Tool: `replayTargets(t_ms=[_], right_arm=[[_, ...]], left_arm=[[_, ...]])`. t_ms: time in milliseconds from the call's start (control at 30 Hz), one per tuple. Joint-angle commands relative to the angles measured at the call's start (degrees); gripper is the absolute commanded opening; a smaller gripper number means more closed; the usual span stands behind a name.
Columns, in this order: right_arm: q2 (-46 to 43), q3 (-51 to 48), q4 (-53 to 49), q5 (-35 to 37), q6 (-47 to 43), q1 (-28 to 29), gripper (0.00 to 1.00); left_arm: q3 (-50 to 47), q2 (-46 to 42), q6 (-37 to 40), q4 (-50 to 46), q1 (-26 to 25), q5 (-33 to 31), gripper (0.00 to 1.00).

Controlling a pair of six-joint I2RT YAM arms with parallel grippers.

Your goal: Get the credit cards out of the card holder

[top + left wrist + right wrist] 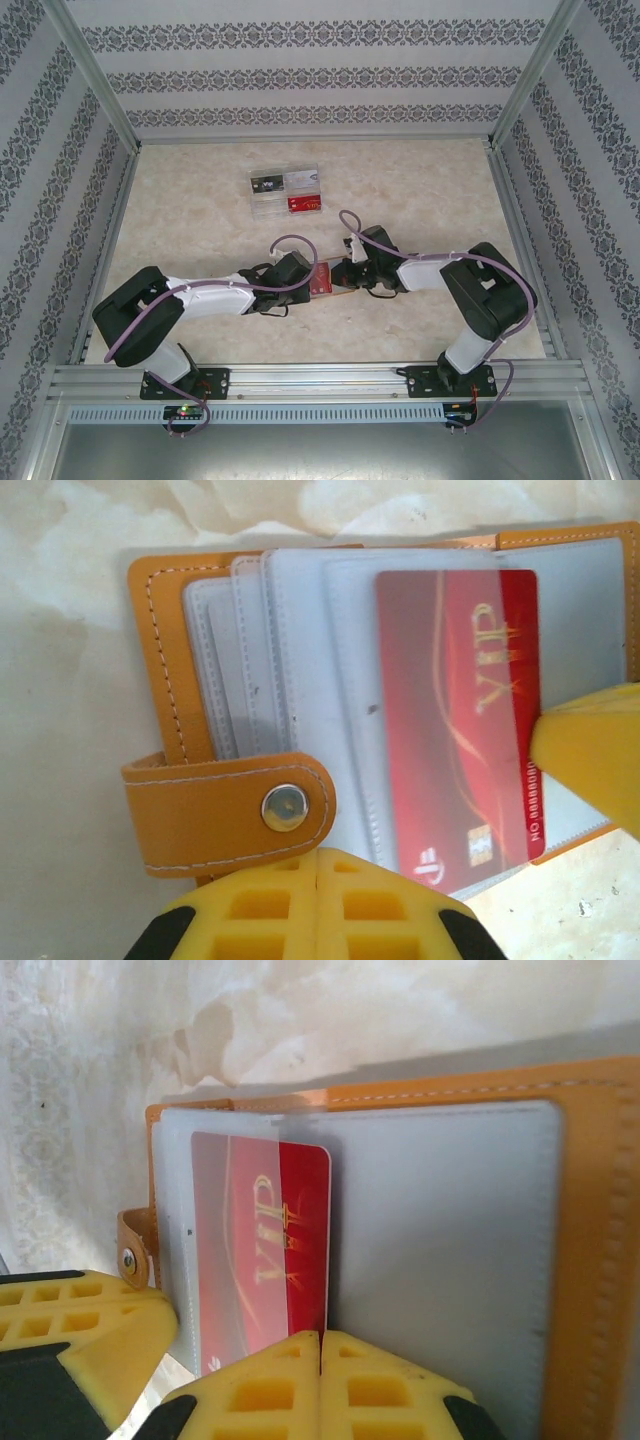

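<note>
The left claw is pinched fully together, its tips at the near edge of the open holder. The right claw, equally closed, touches the edge of a red card lying partly under a clear pocket. The holder lies flat on the table, between both claws.

card holder between left claw and right claw

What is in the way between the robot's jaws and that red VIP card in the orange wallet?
Only the clear plastic sleeve, which covers most of the red VIP card; a bright strip pokes out bare. The right jaws are shut right at that bare edge, with nothing else visible between.
</note>
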Motion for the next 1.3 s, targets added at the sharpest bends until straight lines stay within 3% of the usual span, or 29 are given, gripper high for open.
replayTargets(t_ms=[0, 600, 967, 1033, 1133, 1267], right_arm=[[-2.4, -2.1, -1.9, 0.1, -0.7, -1.7, 0.00], [-15.8, -4.6, -8.2, 1.8, -3.9, -4.9, 0.00], [-25.8, -1.1, -19.0, 6.3, -8.3, -3.5, 0.00], [-28.2, 1.5, -23.2, 10.5, -11.4, -1.3, 0.00], [-30.3, 6.3, -29.1, 18.5, -16.4, 3.5, 0.00], [-29.5, 12.2, -33.3, 28.3, -23.0, 9.6, 0.00]], left_arm=[[-1.1, 1.6, -0.6, -4.0, -0.5, -2.2, 0.00], [-0.2, -1.4, 2.1, -4.5, -0.5, -1.1, 0.00], [-1.8, -11.2, 3.7, -5.9, -0.5, -1.9, 0.00], [-3.0, -14.8, 3.8, -6.5, -0.5, -2.9, 0.10], [-5.1, -21.4, 3.8, -7.8, -0.5, -5.1, 0.41], [-8.4, -31.3, 3.8, -10.3, -0.5, -7.9, 0.66]])
